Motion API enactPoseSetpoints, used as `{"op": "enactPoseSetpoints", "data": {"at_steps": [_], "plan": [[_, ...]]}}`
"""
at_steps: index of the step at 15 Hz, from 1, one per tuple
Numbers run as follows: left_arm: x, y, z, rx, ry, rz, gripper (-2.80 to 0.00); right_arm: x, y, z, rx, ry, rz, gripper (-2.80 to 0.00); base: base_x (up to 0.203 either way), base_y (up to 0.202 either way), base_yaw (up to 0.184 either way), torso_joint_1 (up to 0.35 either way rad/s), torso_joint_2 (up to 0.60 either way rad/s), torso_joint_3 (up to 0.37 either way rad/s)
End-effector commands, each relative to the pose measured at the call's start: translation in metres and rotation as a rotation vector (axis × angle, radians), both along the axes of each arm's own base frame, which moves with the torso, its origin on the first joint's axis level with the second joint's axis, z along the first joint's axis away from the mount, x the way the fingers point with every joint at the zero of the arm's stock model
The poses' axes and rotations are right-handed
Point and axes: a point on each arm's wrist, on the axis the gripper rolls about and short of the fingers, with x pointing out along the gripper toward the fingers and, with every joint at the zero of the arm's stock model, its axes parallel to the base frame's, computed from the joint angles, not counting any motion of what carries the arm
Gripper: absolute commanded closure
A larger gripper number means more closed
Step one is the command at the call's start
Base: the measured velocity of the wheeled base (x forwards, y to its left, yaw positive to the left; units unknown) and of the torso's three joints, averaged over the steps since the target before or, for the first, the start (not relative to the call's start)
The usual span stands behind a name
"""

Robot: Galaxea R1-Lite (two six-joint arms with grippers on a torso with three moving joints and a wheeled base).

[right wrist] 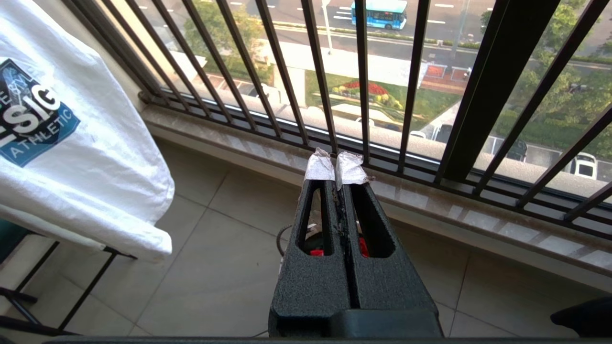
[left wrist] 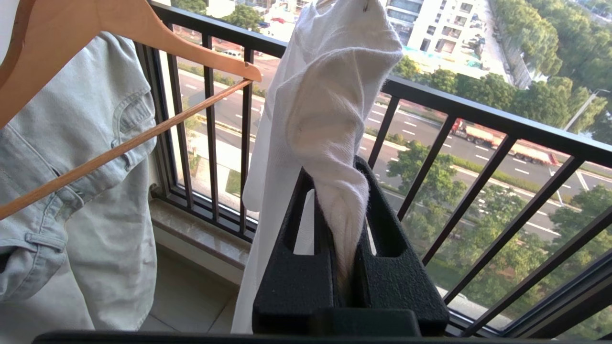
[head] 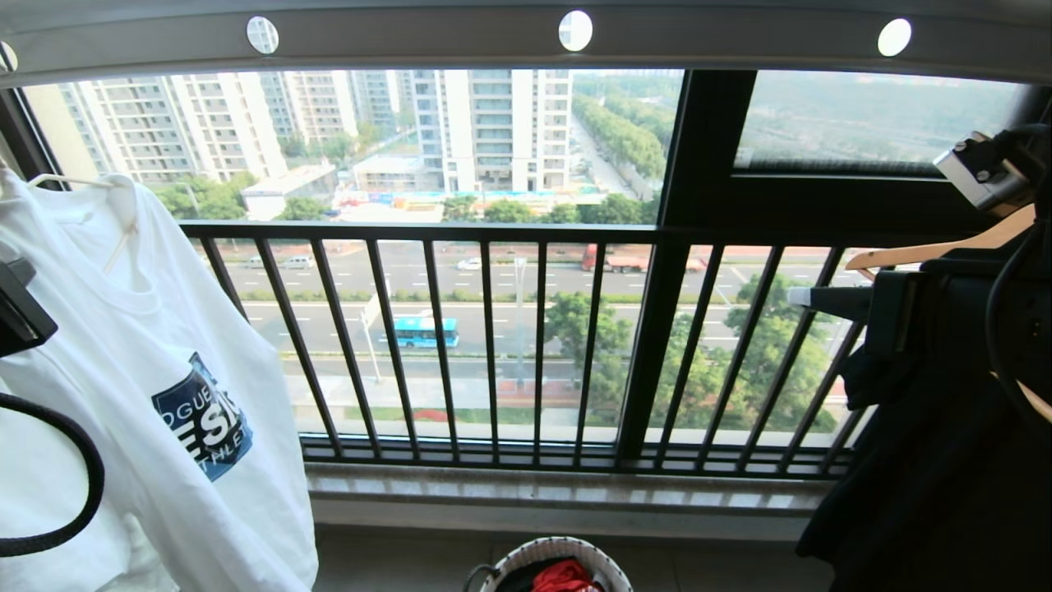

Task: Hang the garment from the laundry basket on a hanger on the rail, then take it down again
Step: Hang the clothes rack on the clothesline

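Observation:
The garment (head: 148, 370), a white T-shirt with a dark blue chest print, hangs at the far left on the thin cream hanger (head: 70, 180); the hanger's hook is out of view. My left gripper (left wrist: 334, 167) is shut on a bunched fold of the garment (left wrist: 330, 95) beside the window bars. The pale grey rail (head: 526, 37) with round holes runs overhead. My right gripper (right wrist: 337, 167) is shut and empty, hovering over the floor above the laundry basket (head: 559, 567), which it mostly hides in its own view. The garment (right wrist: 71, 143) shows to its side.
A red garment (head: 563, 575) lies in the basket. A pale denim piece (left wrist: 71, 191) on a wooden hanger (left wrist: 119, 28) hangs close to my left gripper. Dark clothing (head: 929, 460) on another wooden hanger fills the right. The black window railing (head: 493, 345) and stone sill lie ahead.

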Motion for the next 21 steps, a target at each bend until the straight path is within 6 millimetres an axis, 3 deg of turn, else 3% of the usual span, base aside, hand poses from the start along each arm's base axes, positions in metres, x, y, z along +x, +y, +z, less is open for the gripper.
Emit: {"op": "enactPoseSetpoints", "data": {"at_steps": [1,6,13,18,19,21], "plan": [[0.009,0.000,0.000,0.000,-0.001,0.000,0.00,0.001,0.001,-0.001,-0.001,0.004,0.002,0.00,0.000,0.000,0.000,0.000,0.00,0.000],[0.021,0.000,0.004,0.002,-0.013,0.002,0.00,0.002,0.001,-0.002,-0.002,0.006,0.002,0.00,0.000,0.000,0.000,0.000,0.00,0.000],[0.038,0.002,-0.009,-0.006,0.052,0.016,0.00,0.005,0.002,-0.005,-0.006,0.019,0.002,0.00,0.000,0.000,0.000,0.000,0.00,0.000],[0.038,0.002,-0.011,-0.005,0.063,0.017,0.00,0.005,0.002,-0.005,-0.016,0.017,0.004,0.00,0.000,0.000,0.000,0.000,0.00,0.000],[0.038,0.002,-0.011,-0.005,0.061,0.017,-2.80,0.005,0.002,-0.005,-0.016,0.015,0.004,0.00,0.000,0.000,0.000,0.000,0.00,0.000],[0.037,0.002,-0.010,-0.003,0.058,0.017,-2.80,0.005,0.002,-0.005,-0.016,0.015,0.004,0.00,0.000,0.000,0.000,0.000,0.00,0.000]]}}
